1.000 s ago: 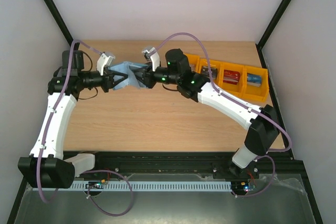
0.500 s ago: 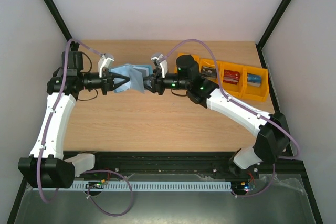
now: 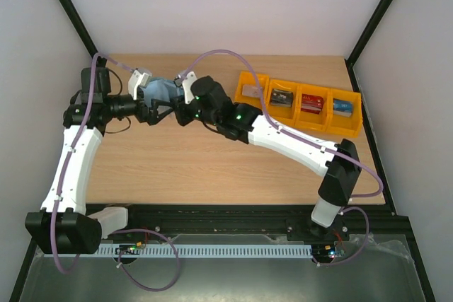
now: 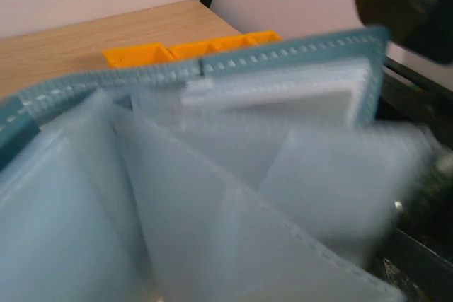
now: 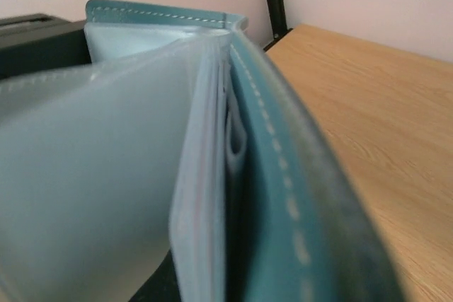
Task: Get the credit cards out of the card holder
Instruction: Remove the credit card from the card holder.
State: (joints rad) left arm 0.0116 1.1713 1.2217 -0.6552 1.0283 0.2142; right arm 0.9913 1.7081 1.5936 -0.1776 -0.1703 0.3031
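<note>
Right pincer (image 3: 178,107): clenched on the card holder (image 3: 163,90), centre-left of your top view.
Left pincer (image 3: 150,107): at the holder's left side; it is open, you cannot tell how far.
Credit cards (image 3: 311,102): four, one per orange bin (image 3: 297,88), upper right, well apart from both pincers.
Pockets (image 5: 106,175): pale blue, fanned open.

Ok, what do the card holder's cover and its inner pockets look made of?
The card holder looks covered in soft matte teal leather or imitation, pale stitching along its edge. Its inner pockets look like frosted flexible plastic, translucent and folded.
</note>
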